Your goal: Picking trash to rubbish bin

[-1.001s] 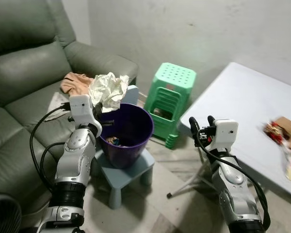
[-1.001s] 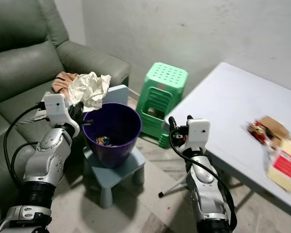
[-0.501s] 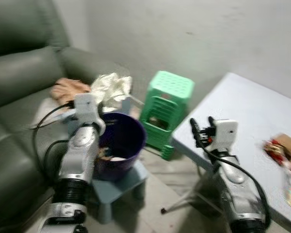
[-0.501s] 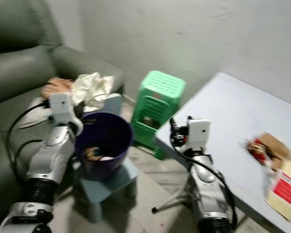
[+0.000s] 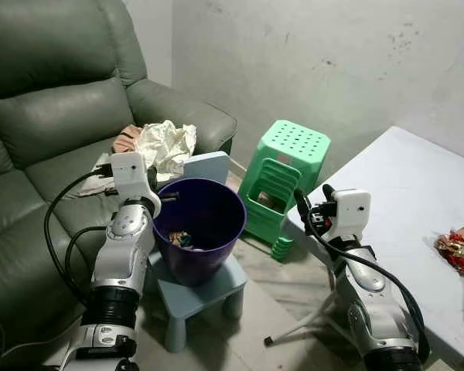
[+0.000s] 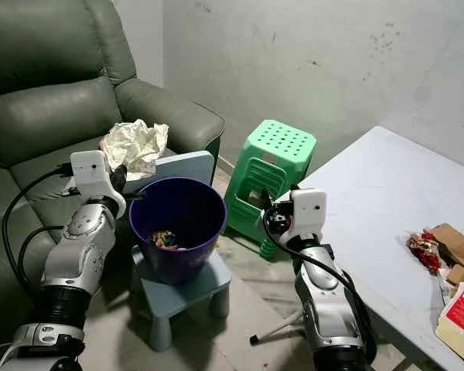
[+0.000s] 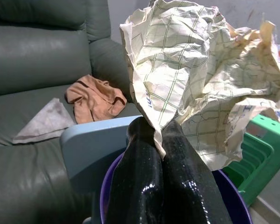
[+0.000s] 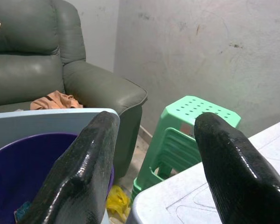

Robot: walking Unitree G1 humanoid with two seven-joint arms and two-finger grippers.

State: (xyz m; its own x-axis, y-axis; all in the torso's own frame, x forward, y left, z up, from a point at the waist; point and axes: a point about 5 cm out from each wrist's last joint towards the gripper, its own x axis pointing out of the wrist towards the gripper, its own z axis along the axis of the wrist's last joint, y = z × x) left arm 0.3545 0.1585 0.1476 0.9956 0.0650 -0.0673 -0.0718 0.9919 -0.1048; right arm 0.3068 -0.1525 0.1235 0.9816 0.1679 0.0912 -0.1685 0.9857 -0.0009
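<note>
The left end effector (image 7: 157,140) has its two black fingers pressed together on a corner of the crumpled paper (image 5: 167,144), and the sheet balloons up and away from the fingertips, so the trash rides above and beyond the tips, not under them. Seen from the head, the purple bin (image 5: 201,229) stands on a small blue stool (image 5: 204,283), and the left end effector sits at about 9 o'clock of the bin's mouth, right at the rim; the paper hangs up toward 10 or 11 o'clock of the mouth, over the rim and the light blue board (image 6: 174,165) behind it, not squarely over the opening. The bin's centre therefore lies toward 3 o'clock from the left fingers, and my judgement is that the paper needs to travel that way before the fingers part, or it may land on the board or the sofa (image 5: 39,147). The sheet is wide and floppy, with no clear long axis. The right end effector (image 5: 312,205) hovers with its fingers spread and nothing between them, at about 3 o'clock of the bin, between it and the worktop (image 5: 402,193), with the green stool (image 5: 284,176) beyond it; the left arm is plainly the one on the job.
</note>
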